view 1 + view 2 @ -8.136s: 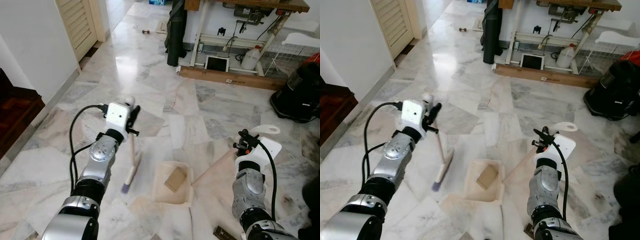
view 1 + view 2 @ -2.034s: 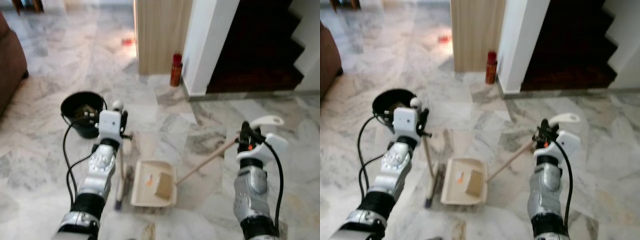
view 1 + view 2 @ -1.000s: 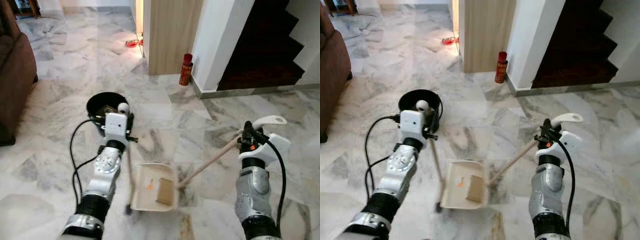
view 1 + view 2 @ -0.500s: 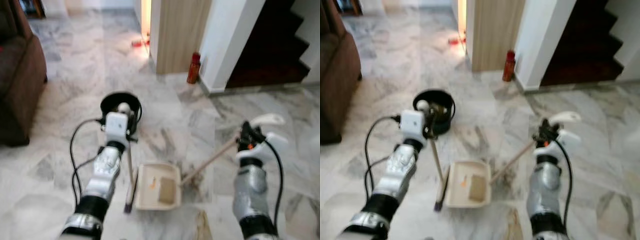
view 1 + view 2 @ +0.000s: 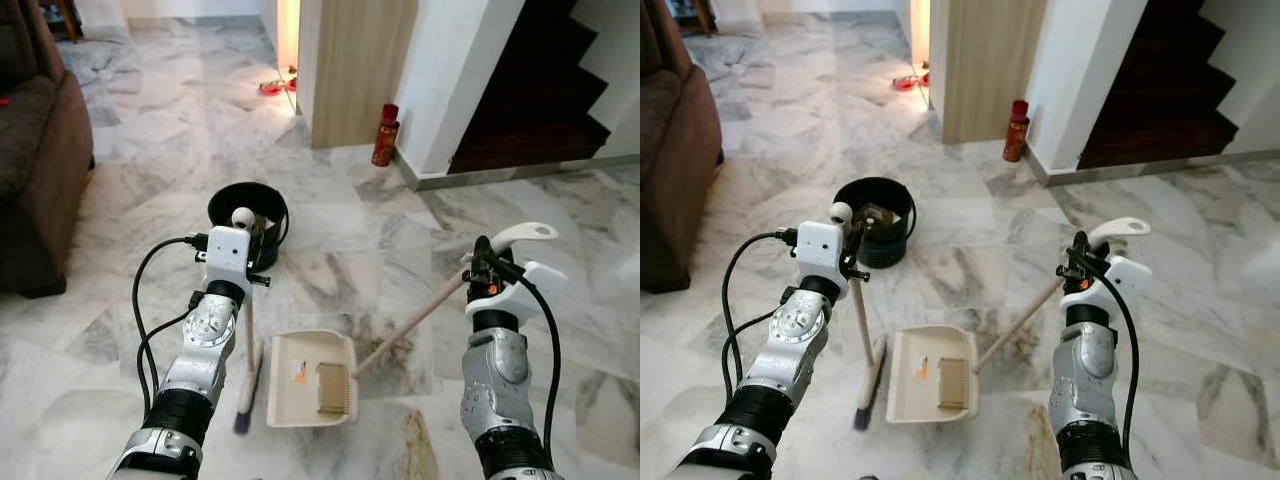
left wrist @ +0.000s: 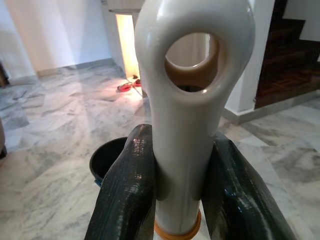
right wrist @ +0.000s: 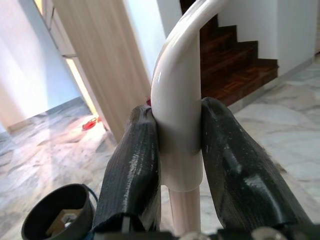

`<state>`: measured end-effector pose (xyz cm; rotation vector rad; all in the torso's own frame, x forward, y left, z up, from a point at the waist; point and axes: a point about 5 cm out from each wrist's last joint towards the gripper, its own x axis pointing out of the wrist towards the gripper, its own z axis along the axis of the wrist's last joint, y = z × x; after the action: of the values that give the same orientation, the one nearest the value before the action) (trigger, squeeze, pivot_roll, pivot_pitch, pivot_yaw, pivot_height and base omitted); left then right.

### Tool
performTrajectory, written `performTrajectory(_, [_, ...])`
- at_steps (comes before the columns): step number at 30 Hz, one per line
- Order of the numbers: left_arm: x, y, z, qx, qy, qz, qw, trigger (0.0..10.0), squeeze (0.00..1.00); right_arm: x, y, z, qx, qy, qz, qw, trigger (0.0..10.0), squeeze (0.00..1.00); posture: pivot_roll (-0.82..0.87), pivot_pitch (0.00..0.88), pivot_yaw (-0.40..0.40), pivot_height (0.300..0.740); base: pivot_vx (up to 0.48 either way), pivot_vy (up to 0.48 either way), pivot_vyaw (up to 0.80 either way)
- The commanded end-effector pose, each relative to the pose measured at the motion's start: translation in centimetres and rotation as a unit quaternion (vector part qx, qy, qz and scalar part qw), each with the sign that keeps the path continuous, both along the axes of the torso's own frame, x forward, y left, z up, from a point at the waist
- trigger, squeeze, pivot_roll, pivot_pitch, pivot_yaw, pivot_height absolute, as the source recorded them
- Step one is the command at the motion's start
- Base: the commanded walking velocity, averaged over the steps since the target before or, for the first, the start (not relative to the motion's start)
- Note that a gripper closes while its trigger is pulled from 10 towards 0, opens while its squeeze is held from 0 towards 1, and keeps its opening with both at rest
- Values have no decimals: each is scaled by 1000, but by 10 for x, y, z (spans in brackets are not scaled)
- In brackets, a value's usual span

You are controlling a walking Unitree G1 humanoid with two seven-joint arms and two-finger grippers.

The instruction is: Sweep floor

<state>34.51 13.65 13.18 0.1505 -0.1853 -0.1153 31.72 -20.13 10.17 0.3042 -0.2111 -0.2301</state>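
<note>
The broom (image 5: 248,350) stands nearly upright on the marble floor (image 5: 330,260), its bristle head down just left of the dustpan (image 5: 310,378); the left gripper (image 6: 182,190) clamps the broom's white handle below the hanging loop, both black fingers (image 6: 127,190) pressed against it. The dustpan lies flat on the floor between the two arms, a small brown piece and an orange speck inside it; its long wooden handle (image 5: 410,322) slants up to the right, where the right gripper (image 7: 177,165) grips the white curved end, fingers (image 7: 135,170) tight on either side. A black bucket (image 5: 247,222) sits on the floor just beyond the left gripper, with some scraps inside. Farther off, a red bottle (image 5: 384,136) stands at the foot of a wooden panel (image 5: 360,70), beside a white wall; dark wooden stairs (image 5: 530,90) rise at the far right; a brown sofa (image 5: 35,150) fills the left edge; a red item (image 5: 272,88) lies on the floor near the lit doorway.
</note>
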Motion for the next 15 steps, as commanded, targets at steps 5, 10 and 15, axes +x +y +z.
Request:
performTrajectory(5, [3, -1, 7, 8, -7, 0, 1000, 10000, 0, 2, -3, 12, -16, -24, -3, 1000, 10000, 0, 88, 72, -64, 740, 248, 0, 0])
performTrajectory(10, [3, -2, 6, 7, -6, -1, 1000, 10000, 0, 3, 0, 15, -32, -30, 9, 999, 10000, 0, 85, 71, -63, 740, 406, 0, 80])
performTrajectory(15, [3, -1, 6, 8, -6, 1, 1000, 10000, 0, 4, 1, 15, -36, -28, 21, 999, 10000, 0, 87, 65, -63, 740, 409, 0, 249])
